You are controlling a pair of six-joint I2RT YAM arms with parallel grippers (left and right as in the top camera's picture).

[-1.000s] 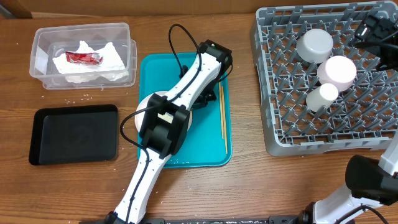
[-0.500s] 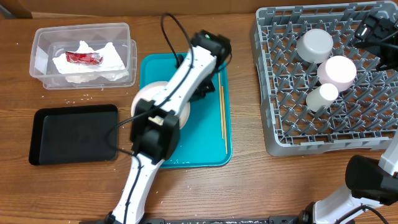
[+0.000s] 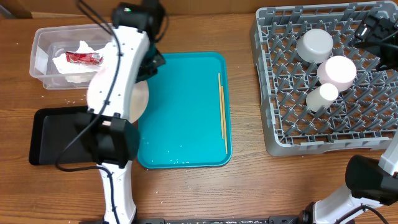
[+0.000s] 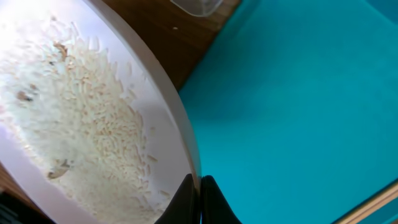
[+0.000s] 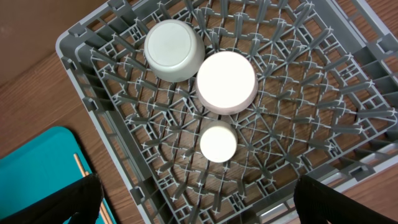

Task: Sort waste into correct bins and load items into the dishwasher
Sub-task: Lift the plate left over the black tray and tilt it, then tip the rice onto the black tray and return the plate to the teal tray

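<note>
Since the earlier frame the left arm has swung away from the middle of the teal tray (image 3: pixel 186 106), carrying the round plate (image 3: pixel 140 102) off its left edge; the plate now hangs between the clear tub (image 3: pixel 38 59) and the black tray (image 3: pixel 62 137). The left gripper (image 4: pixel 200 186) is pressed together, pinching the plate's rim, and the wrist view shows loose rice (image 4: pixel 93 124) spread over the plate. The step in hand appears to be emptying this rice onto the black tray. The next move likely calls for bringing the plate over the bare black tray and tilting it while keeping the pinch firm. The tub, holding the crumpled napkin (image 3: pixel 81 68) and red wrapper (image 3: pixel 84 58), sits just beside the plate, and the arm's own link crosses the black tray. Chopsticks (image 3: pixel 221 112) lie on the teal tray. The right gripper (image 5: pixel 196 193) is spread wide, holding nothing, above the dish rack (image 3: pixel 373 124), where three white dishes stand
</note>
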